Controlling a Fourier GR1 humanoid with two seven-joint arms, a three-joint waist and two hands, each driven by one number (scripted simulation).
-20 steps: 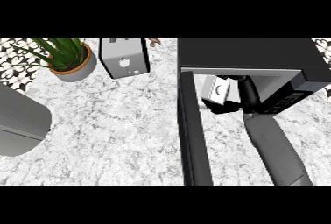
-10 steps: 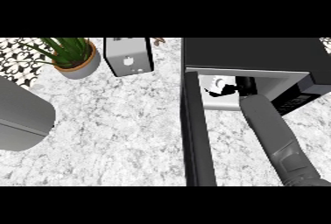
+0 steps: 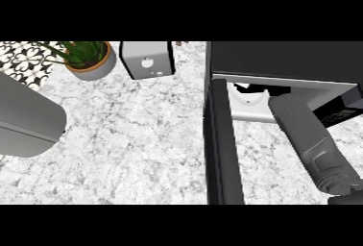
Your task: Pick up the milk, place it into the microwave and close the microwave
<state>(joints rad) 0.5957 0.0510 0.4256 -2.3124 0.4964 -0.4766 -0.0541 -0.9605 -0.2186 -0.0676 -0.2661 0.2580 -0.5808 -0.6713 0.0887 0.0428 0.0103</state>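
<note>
Reaching deep into the open microwave, the right forearm enters from the lower right corner and goes up toward the cavity, so that the right hand itself is almost fully hidden behind the arm and the dark upper edge of the oven. Because of this I cannot tell how the fingers of that hand stand, whether they are curled around something or already straight. The milk shows only as a small white shape inside the cavity, just left of the end of the forearm, on the pale floor of the oven; it seems to be inside the compartment already, but whether it stands free or is in the hand is not visible. The microwave door is swung out toward the viewer and appears as a long dark bar over the marble surface, which leaves room for the arm to pass beside it. My judgement is that the placing step is near its end and the closing of the door is not yet done. At the far left a grey forearm shows; the left hand is outside the view. A potted plant and a toaster stand at the back, well apart from the work.
</note>
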